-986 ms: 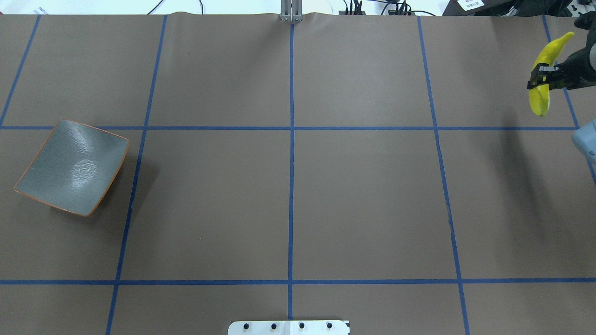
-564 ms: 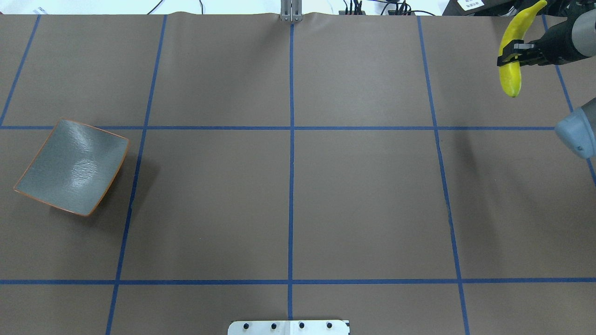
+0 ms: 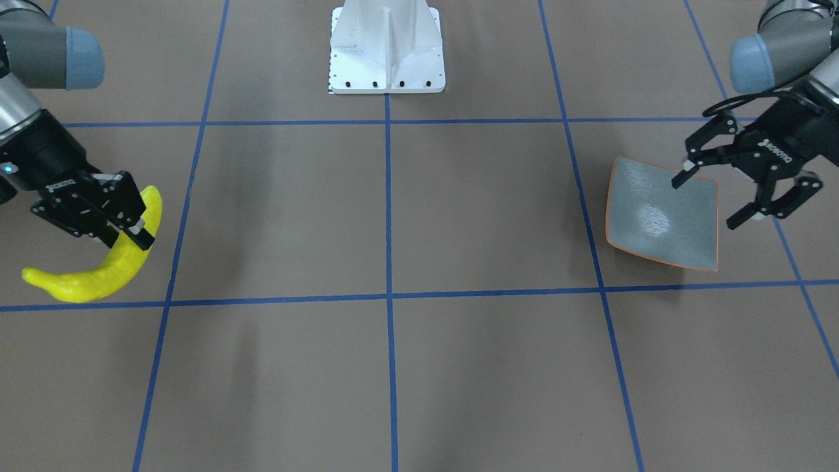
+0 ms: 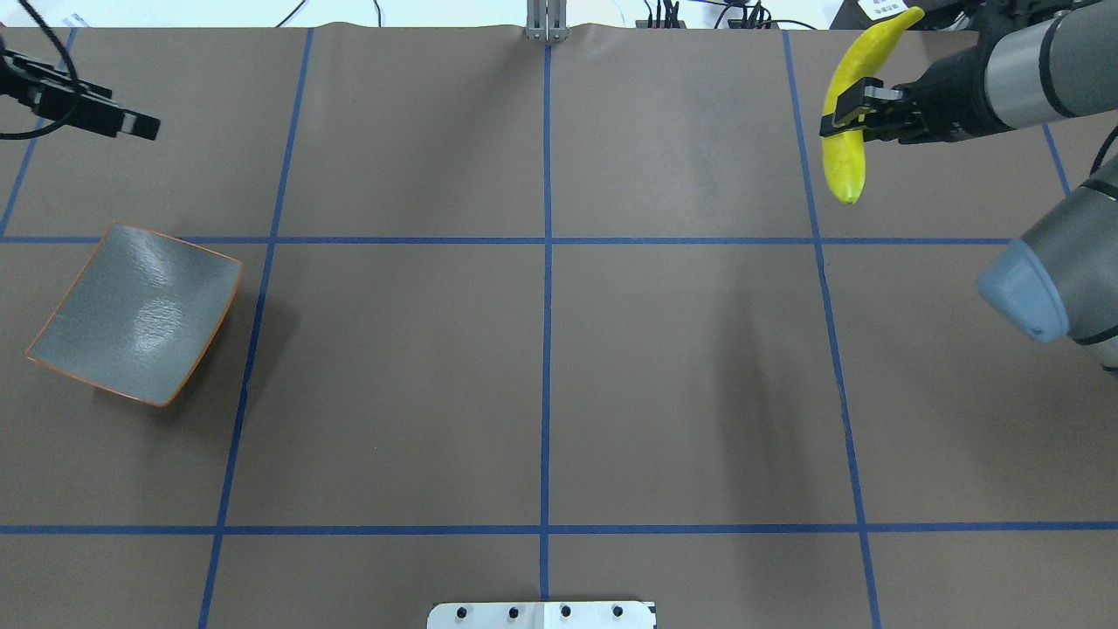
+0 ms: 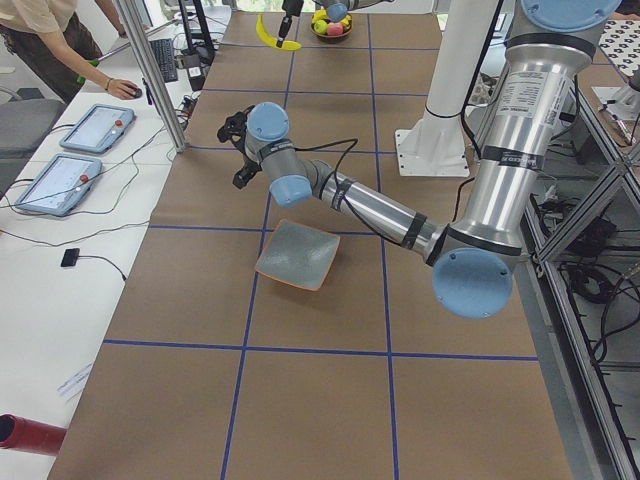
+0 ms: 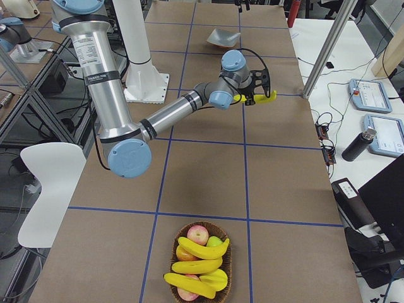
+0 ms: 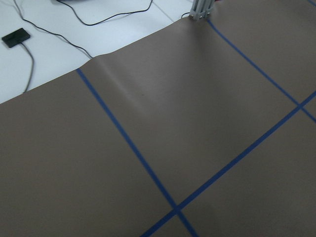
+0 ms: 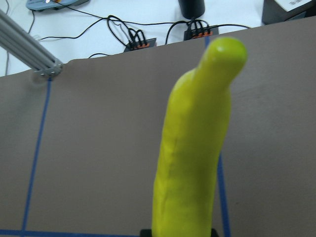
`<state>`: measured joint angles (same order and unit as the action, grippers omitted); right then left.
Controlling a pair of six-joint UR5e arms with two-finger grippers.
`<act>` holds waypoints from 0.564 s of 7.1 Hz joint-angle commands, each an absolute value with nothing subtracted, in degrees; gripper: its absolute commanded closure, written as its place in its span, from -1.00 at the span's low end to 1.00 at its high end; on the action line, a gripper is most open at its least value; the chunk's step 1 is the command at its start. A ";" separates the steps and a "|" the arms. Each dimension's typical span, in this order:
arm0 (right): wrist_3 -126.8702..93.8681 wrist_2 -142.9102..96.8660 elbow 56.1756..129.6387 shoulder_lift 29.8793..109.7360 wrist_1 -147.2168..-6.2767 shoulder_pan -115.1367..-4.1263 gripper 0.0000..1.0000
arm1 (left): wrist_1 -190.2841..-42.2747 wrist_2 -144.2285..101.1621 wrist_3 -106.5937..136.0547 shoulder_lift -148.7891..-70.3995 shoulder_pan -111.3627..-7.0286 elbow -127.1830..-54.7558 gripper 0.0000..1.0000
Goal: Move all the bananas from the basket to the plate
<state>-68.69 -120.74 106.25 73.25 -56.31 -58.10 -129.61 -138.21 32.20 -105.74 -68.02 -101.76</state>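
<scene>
My right gripper (image 4: 845, 109) is shut on a yellow banana (image 4: 847, 166) and holds it in the air over the table's far right; it also shows in the front view (image 3: 98, 275) and fills the right wrist view (image 8: 197, 148). The grey-blue plate (image 4: 131, 314) with its orange rim lies bare at the left. My left gripper (image 3: 708, 202) is open and empty, hovering by the plate's (image 3: 655, 223) outer edge. The basket (image 6: 173, 265) at the table's right end holds three more bananas (image 6: 202, 249) among apples.
The white robot base (image 3: 387, 52) stands at the table's near middle. An aluminium post (image 4: 546, 22) rises at the far edge. Tablets (image 5: 95, 125) and an operator (image 5: 50, 40) are beyond the far edge. Blue tape lines grid the brown table.
My right gripper has carried the banana leftward from the table's right edge. My left gripper has come into the overhead view at the upper left. The plate has not moved.
</scene>
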 commanded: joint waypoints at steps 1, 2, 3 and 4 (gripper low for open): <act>-84.30 -119.89 106.35 71.29 -46.64 -54.85 1.00 | -129.90 -138.25 45.04 -111.86 -60.95 -102.39 -1.00; -89.59 -117.71 106.35 71.11 -45.10 -54.32 1.00 | -130.86 -138.16 51.61 -114.06 -58.04 -103.00 -1.00; -94.17 -112.99 106.17 68.58 -45.18 -52.58 1.00 | -136.09 -137.90 61.25 -115.04 -55.57 -102.92 -1.00; -97.18 -107.63 105.91 67.08 -45.78 -50.47 1.00 | -141.88 -137.81 70.13 -115.22 -53.37 -102.83 -1.00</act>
